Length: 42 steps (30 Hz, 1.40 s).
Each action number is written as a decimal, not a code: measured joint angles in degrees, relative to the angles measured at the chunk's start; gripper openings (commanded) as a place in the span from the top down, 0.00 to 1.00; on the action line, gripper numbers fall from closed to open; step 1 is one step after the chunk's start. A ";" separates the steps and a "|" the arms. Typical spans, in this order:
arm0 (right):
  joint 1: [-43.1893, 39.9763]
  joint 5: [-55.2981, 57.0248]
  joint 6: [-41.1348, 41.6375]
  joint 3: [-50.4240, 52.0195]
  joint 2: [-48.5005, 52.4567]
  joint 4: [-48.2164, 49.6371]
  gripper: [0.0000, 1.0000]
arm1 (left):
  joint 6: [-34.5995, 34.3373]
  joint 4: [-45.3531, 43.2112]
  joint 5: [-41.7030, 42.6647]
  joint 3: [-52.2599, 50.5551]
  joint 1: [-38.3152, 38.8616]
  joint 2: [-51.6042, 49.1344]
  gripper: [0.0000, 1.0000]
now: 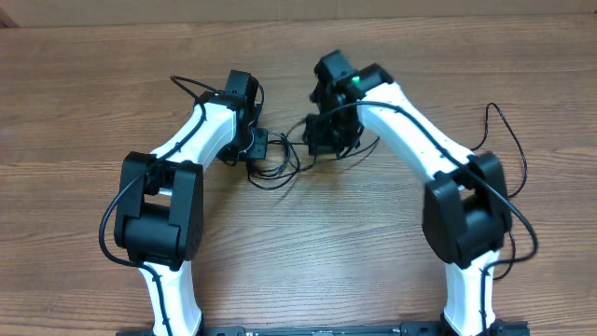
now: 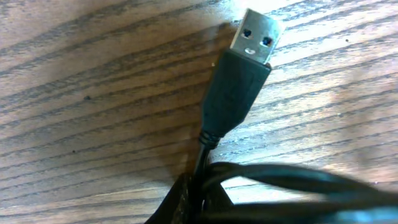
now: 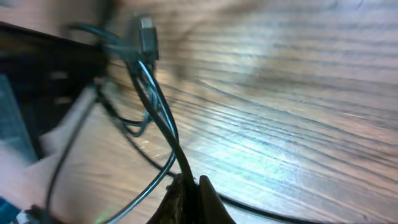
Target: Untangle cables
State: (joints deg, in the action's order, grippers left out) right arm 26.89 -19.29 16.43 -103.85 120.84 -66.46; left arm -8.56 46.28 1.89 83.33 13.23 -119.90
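The cables (image 1: 280, 161) are thin black cords lying in loose tangled loops on the wooden table between my two grippers. My left gripper (image 1: 254, 142) is shut on a cable just behind its USB-A plug (image 2: 235, 84), which lies flat on the wood; more loops cross below it. My right gripper (image 1: 328, 138) is shut on a thin black cable (image 3: 163, 127) that runs up from the jaws (image 3: 189, 185) toward a small plug (image 3: 146, 34). Other strands hang beside it.
The wooden table (image 1: 308, 261) spreads all round. Thicker black arm wires (image 1: 508, 149) loop beside the right arm and another (image 1: 191, 86) by the left arm. The arm bases stand at the front edge.
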 measured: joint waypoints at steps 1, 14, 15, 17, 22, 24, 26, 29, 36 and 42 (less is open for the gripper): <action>-0.09 -0.13 -0.04 -0.20 -1.07 -0.22 0.96 | 0.00 0.00 0.00 0.00 0.00 0.00 0.91; -3.85 0.44 0.22 -0.48 -11.52 -1.31 0.96 | -0.02 -0.46 -3.28 0.00 -1.27 0.00 0.89; -3.82 0.46 0.31 -0.50 -11.52 -1.46 0.95 | -0.02 -0.46 -3.37 0.00 -1.27 0.00 0.89; -3.78 0.48 0.48 -0.50 -11.50 -2.29 0.79 | -0.02 -0.46 -3.52 0.00 -1.29 0.00 0.88; -2.62 0.81 0.70 0.26 -11.50 -2.08 0.48 | -0.02 -0.48 -3.72 0.00 -1.29 0.00 0.88; -1.31 0.87 0.66 1.84 -11.50 -1.36 0.44 | -0.02 -0.48 -3.82 0.00 -1.29 0.00 0.88; -0.44 0.85 1.16 3.08 -11.50 -0.17 0.43 | -0.02 -0.48 -3.89 0.00 -1.29 0.00 0.87; 1.11 0.87 0.70 5.31 -11.43 2.03 0.42 | -0.02 -0.48 -3.91 0.00 -1.29 0.00 0.87; 3.56 1.42 0.26 5.97 -7.23 5.01 0.42 | -0.02 -0.48 -3.98 0.00 -1.29 0.00 0.87; 3.63 1.55 0.24 6.14 -2.73 6.45 0.41 | -0.02 -0.48 -4.13 0.00 -1.29 0.00 0.85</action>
State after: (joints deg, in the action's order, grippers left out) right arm 30.52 -17.74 16.67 -97.71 118.10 -60.01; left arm -8.58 45.80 -2.24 83.33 11.94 -119.90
